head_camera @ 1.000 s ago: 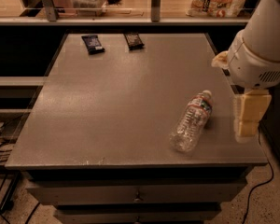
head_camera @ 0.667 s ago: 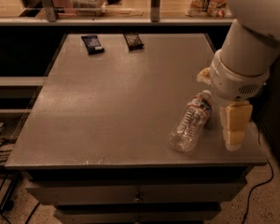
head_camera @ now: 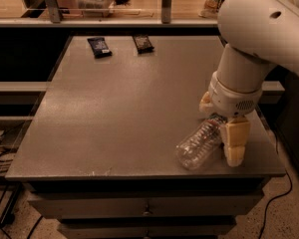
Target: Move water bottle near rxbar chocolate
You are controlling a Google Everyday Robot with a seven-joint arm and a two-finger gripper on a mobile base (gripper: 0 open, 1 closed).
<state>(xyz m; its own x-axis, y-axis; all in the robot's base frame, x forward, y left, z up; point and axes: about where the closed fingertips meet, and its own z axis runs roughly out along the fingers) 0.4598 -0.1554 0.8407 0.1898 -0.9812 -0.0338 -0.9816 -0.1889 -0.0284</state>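
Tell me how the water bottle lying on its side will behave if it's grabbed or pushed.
The water bottle lies on its side on the table, so it will probably roll if nudged sideways. It looks clear and seems empty, so it is likely light, and its ribbed wall may buckle under a hard squeeze. The gripper is at its neck end.

A: How many bottles are on the grey tabletop (head_camera: 114, 113)?
B: One clear, ribbed plastic water bottle (head_camera: 198, 147), near the front right corner.
A: Wrapped snack bars?
B: Two by the far edge: one flat, dark brown rxbar chocolate (head_camera: 143, 43), one flat navy-blue bar (head_camera: 98, 46).
A: Grippers?
B: One cream two-finger gripper (head_camera: 222, 133), at the bottle by the right edge.
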